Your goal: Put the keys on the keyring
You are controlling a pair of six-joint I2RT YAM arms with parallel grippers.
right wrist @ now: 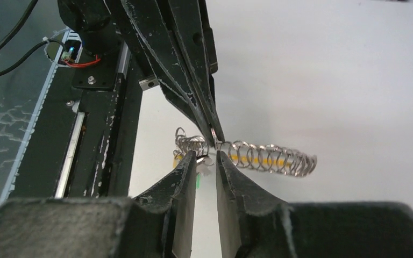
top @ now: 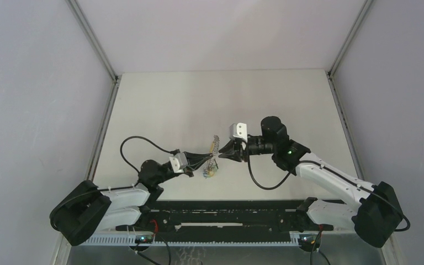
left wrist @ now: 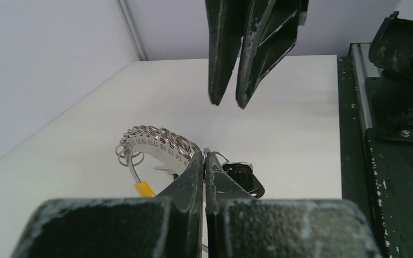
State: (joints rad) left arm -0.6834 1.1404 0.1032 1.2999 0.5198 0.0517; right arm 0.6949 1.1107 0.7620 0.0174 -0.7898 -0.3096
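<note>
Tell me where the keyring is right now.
In the top view, the keyring is near the middle of the table, between both grippers; the left gripper pinches it, the right gripper just beside.

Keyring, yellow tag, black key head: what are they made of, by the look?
The keyring: polished metal, probably steel; silvery coils glint, numbers stamped on its band. Yellow tag: likely plastic; opaque, dull. Black key head: probably glossy plastic; shows reflections.

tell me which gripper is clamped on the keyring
The left gripper: its jaws are pressed shut on the keyring, while the right gripper has its jaws slightly apart beside it.
</note>
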